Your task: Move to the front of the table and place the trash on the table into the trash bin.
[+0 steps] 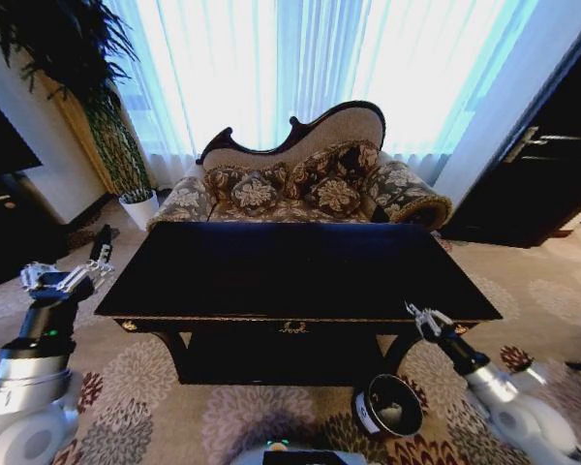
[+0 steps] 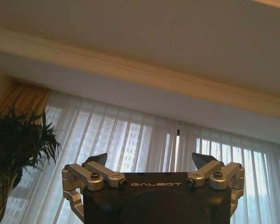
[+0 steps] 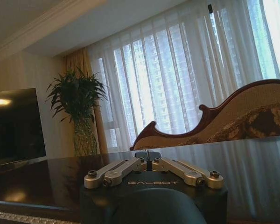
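Note:
The glossy black table (image 1: 300,271) stands right in front of me, its gold-trimmed front edge near my base. No trash is in view on its top. The round dark trash bin (image 1: 387,405) sits on the carpet below the table's front right corner. My left gripper (image 1: 95,260) hovers off the table's left end, open and empty; in the left wrist view the left gripper (image 2: 149,159) points up at the curtains. My right gripper (image 1: 419,316) is by the front right corner, above the bin. The right gripper (image 3: 147,156) is shut, level with the table top (image 3: 233,163).
A patterned sofa (image 1: 300,179) stands just behind the table before the curtained window. A potted plant (image 1: 107,126) is at the back left, a dark screen (image 3: 14,123) on the left, and a dark door (image 1: 542,174) on the right. Flowered carpet surrounds the table.

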You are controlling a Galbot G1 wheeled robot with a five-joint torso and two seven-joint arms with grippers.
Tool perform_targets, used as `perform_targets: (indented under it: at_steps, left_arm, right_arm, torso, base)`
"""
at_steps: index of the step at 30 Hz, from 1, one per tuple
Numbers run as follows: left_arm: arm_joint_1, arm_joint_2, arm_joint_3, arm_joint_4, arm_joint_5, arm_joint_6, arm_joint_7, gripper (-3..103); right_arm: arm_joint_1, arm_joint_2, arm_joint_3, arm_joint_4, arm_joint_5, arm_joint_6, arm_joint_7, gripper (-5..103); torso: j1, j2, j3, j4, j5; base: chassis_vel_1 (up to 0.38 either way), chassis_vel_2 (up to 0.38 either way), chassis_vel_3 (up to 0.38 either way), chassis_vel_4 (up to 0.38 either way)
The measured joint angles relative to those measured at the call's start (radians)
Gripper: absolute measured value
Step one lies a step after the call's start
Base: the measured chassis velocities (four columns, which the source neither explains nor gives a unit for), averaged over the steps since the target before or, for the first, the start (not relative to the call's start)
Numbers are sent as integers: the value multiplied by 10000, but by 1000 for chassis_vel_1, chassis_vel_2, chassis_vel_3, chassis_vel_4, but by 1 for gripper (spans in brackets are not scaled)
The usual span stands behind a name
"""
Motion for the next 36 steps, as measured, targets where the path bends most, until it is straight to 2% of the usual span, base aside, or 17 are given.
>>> perform_targets:
  at_steps: [3, 6, 8, 9, 11, 13, 15, 17, 19, 20, 21, 22, 25, 31, 36]
  left_arm:
    - [-145, -10, 101, 114, -36, -45, -11, 100]
    - [-158, -34, 153, 122, -19, -45, -12, 100]
    - [-157, -34, 226, 147, 96, -38, -9, 100]
    - [-157, -34, 226, 147, 96, -38, -9, 100]
    - [-133, -14, 177, 138, 112, -18, -11, 100]
    - [-39, 14, 25, 32, 74, 49, -44, 100]
    - [-12, 26, -12, 24, 50, 77, -63, 100]
    - [94, 85, -215, 5, -74, 163, -107, 100]
    - [124, 95, -278, 3, -113, 173, -113, 100]
    - [194, 87, -421, 1, -215, 192, -120, 100]
    - [307, 32, -617, 1, -445, 224, -180, 100]
    - [307, 32, -617, 1, -445, 224, -180, 100]
    - [417, 34, -903, -3, -687, 256, -216, 100]
    - [473, 73, -1059, -5, -791, 338, -240, 100]
    - [476, -18, -903, -9, -365, 328, -202, 100]
  right_arm:
    - [-92, 221, 4, -662, -80, 510, -564, 0]
    - [-15, 269, -73, -946, -105, 647, -735, 0]
    - [325, 387, -544, -2014, -281, 924, -1075, 0]
    - [325, 387, -544, -2014, -281, 924, -1075, 0]
    - [674, 400, -1021, -2721, -557, 1067, -1125, 0]
    - [1481, 412, -1962, -3784, -1006, 1184, -1052, 0]
    - [1692, 421, -2203, -4032, -1109, 1190, -991, 0]
    - [2655, 465, -3017, -5055, -1807, 1157, -600, 0]
    - [2941, 480, -3172, -5338, -2191, 1097, -425, 0]
    - [3449, 507, -3465, -5878, -3050, 951, 62, 0]
    - [3968, 561, -3884, -6494, -3817, 711, 919, 0]
    - [3968, 561, -3884, -6494, -3817, 711, 919, 0]
    - [4621, 793, -4463, -7320, -4424, 108, 2187, 0]
    - [5156, 942, -4689, -8638, -5202, -379, 2899, 0]
    - [5552, 1188, -4878, -9694, -5419, -692, 3367, 0]
  torso:
    - [0, 1, 0, -2, -3]
    - [0, 0, 0, -1, -4]
    - [0, 0, 1, -1, -2]
    - [0, 0, 1, -1, -2]
    - [0, 0, 1, -4, -2]
    - [0, 0, 1, -1, 2]
    - [0, -1, 1, 0, 2]
    - [0, -1, 2, -1, 1]
    - [1, -1, 2, -1, 1]
    - [1, -1, 2, 2, -2]
    - [1, -2, 2, 4, -3]
    - [1, -2, 2, 4, -3]
    - [0, -2, 2, 0, 0]
    - [1, -1, 2, 1, -3]
    - [1, -1, 2, -3, -1]
  base:
    - [0, 0, 0, 0]
    - [0, 0, 0, 0]
    - [0, 0, 0, 0]
    - [0, 0, 0, 0]
    - [0, 0, 0, 0]
    - [0, 0, 0, 0]
    - [0, 0, 0, 0]
    - [0, 0, 0, 0]
    - [0, 0, 0, 0]
    - [0, 0, 0, 0]
    - [0, 0, 0, 0]
    - [0, 0, 0, 0]
    - [0, 0, 0, 0]
    - [0, 0, 0, 0]
    - [0, 0, 0, 0]
